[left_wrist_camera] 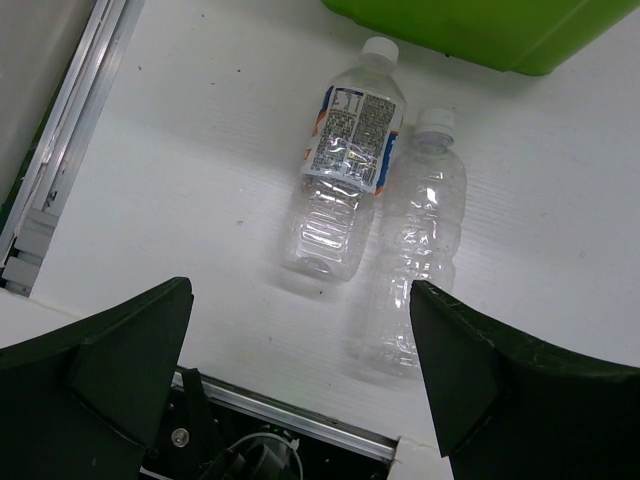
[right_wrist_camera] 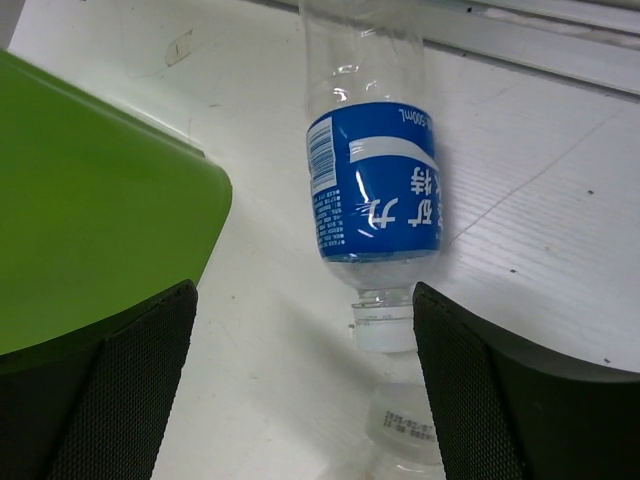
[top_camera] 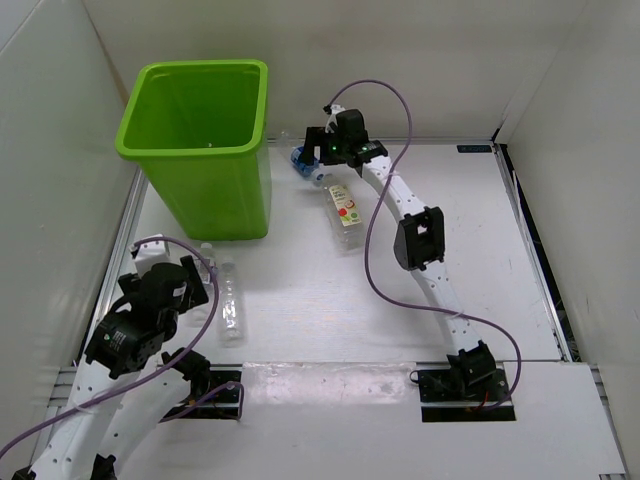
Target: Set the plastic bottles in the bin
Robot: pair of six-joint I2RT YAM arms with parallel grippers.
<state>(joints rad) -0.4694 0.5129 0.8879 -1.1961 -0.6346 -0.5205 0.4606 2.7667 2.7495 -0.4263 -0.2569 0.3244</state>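
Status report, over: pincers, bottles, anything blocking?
Left pincer open, facing labelled bottle and bare bottle on table. Right pincer open over blue-labelled bottle, not gripping. Bin close beside it; nothing else blocking.

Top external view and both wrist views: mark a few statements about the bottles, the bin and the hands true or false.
1. The bin stands upright at the far left of the table. True.
2. The right hand is shut on the blue-label bottle. False: the hand is open, and the bottle lies on the table between its fingers.
3. A labelled bottle and a bare bottle lie side by side, caps toward the bin. True.
4. The fruit-label bottle is in the bin. False: it lies on the table, right of the bin.
5. The left hand holds a bottle. False: it is open and empty.
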